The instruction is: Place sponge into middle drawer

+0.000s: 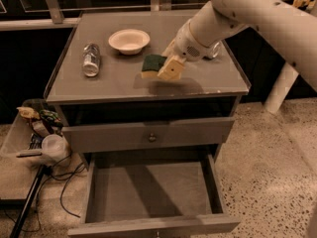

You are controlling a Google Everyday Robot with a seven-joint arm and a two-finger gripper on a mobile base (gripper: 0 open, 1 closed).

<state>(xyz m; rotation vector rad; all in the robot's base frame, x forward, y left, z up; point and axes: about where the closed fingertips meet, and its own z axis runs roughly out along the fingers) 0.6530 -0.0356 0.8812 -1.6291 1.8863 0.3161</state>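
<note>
Gripper (pixel 162 69) gripping sponge (pixel 151 62), hovering high behind open middle drawer (pixel 148 192) — needing clear carry past knobbed drawer front (pixel 188 132), then low release inside.

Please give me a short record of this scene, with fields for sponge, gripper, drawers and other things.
sponge: yellow foam sponge with dark green scrub layer, over the grey cabinet top
gripper: robot's gripper, close against the sponge, above the cabinet top
middle drawer: wide shallow grey drawer box, pulled open, floor bare
upper drawer: grey front with round knob, closed
others: white bowl; silver can lying on its side
</note>
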